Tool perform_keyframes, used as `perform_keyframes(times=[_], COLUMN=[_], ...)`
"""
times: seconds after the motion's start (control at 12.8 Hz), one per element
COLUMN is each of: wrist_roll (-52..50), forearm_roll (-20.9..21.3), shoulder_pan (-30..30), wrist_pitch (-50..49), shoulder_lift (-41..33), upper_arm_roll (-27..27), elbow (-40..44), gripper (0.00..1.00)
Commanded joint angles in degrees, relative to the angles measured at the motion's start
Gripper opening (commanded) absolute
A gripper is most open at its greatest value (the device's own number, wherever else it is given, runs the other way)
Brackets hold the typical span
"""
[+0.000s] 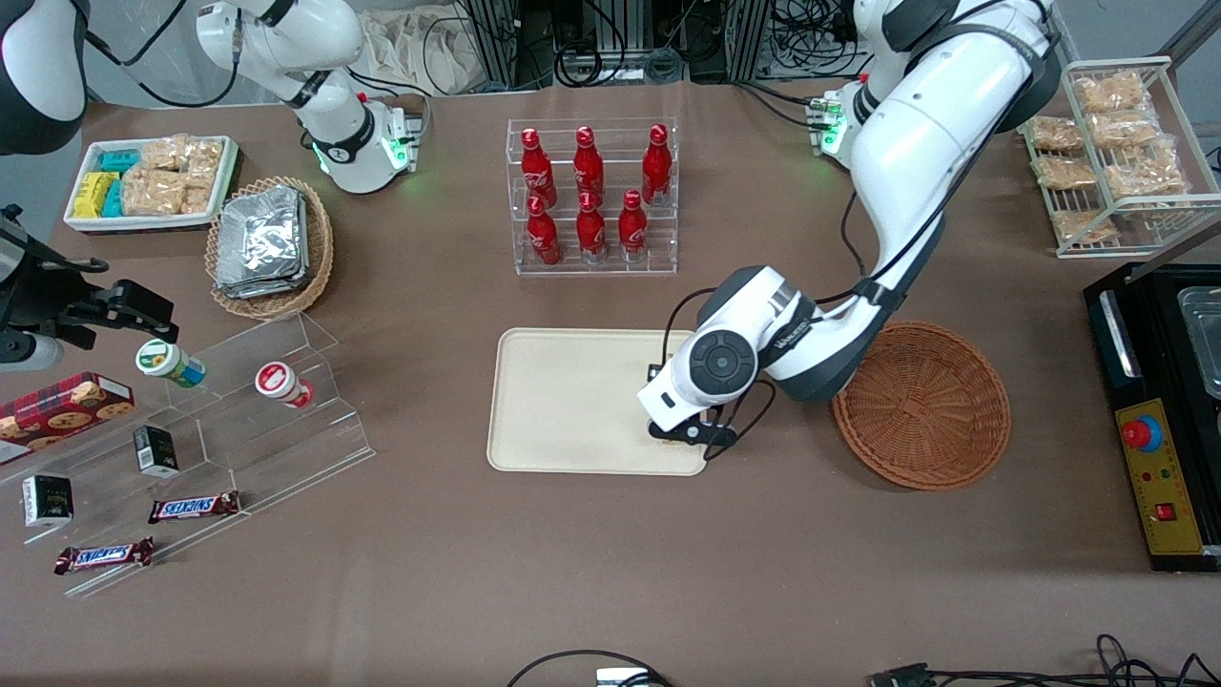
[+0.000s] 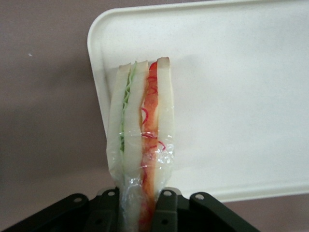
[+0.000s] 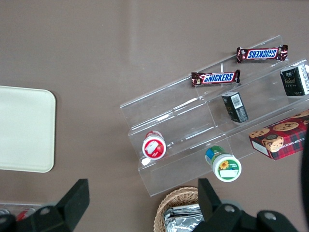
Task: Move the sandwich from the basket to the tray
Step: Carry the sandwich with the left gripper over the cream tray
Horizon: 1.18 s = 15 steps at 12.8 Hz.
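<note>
Glossy white arm [image 1: 916, 143] – dark grey joints, black gripper [image 1: 689, 431].

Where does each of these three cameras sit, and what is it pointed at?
Front view: high above the table, looking down on the tray, empty basket and both arms.
Left wrist view: on the working arm, facing the gripper shut on the sandwich above the tray.
Right wrist view: looks down past the parked fingers at the snack shelf; the tray shows too.

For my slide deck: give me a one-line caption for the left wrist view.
Gripper shut on a wrapped sandwich, holding it over the corner of the cream tray.
</note>
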Motion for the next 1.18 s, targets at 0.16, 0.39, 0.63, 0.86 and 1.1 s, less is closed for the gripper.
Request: perform_keyframes(times=[0.16,0.39,0.63,0.86,1.1], wrist_roll=[-4.02,-4.3,-4.64,-4.91,-4.65], forearm_roll=[1.84,1.58,1.75,2.02,2.1], shoulder_pan=[-1.38,-1.2,-1.03,0.11,1.69], wrist_pitch=[0.83,0.74,0.22,-1.18,-7.95], shoulder_lift=[1.78,1.43,0.64,-2.95,-10.23], upper_arm_roll=[0.83,0.83,0.83,0.83,0.92], elbow=[1.81,1.81,1.89,1.89,1.63], gripper=[0.74,1.0,1.0,1.0,1.0])
